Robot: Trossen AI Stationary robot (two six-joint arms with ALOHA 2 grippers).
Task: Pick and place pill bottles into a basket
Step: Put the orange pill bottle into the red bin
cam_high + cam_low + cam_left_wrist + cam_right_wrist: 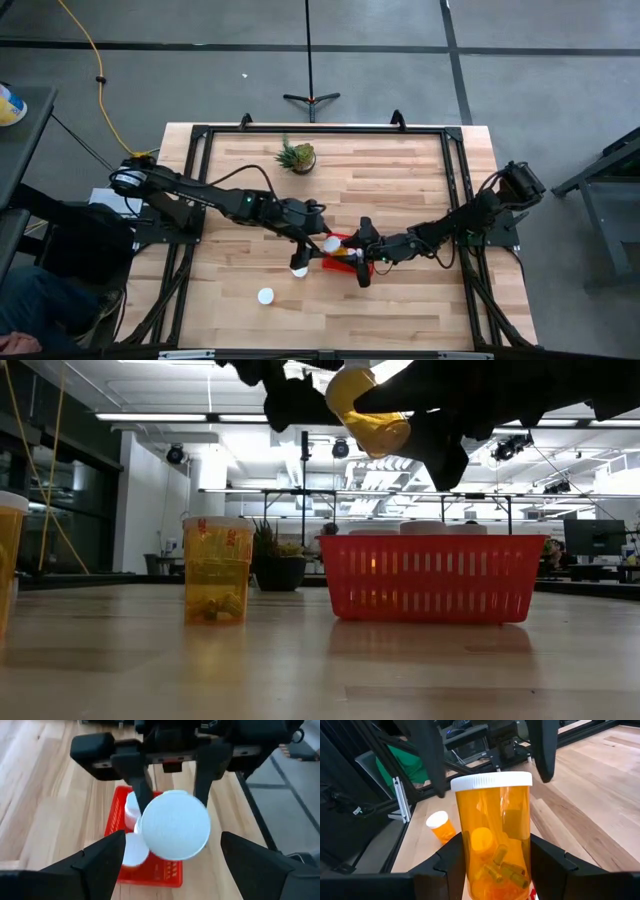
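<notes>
An orange pill bottle (492, 840) with a white cap (175, 825) hangs tilted above the red basket (432, 578), with my right gripper (497, 865) shut on it. My left gripper (172, 845) is open; its fingers (432, 755) stand on either side of the cap without touching it. White caps of other bottles (132, 852) show inside the basket. Two more bottles (299, 270) (265, 296) stand upright on their bases on the table, nearer the front edge. My right gripper pinches the bottle's lower body (470, 870) between its two fingers, one on each side. The fingers come from the table's right, roughly level and along the bottle. The bottle is lifted clear above the basket, cap end toward my left gripper.
A small spiky potted plant (297, 155) stands near the table's far edge. The basket (345, 262) sits mid-table beneath both grippers. Bare wood lies to the right of the basket and along the near edge.
</notes>
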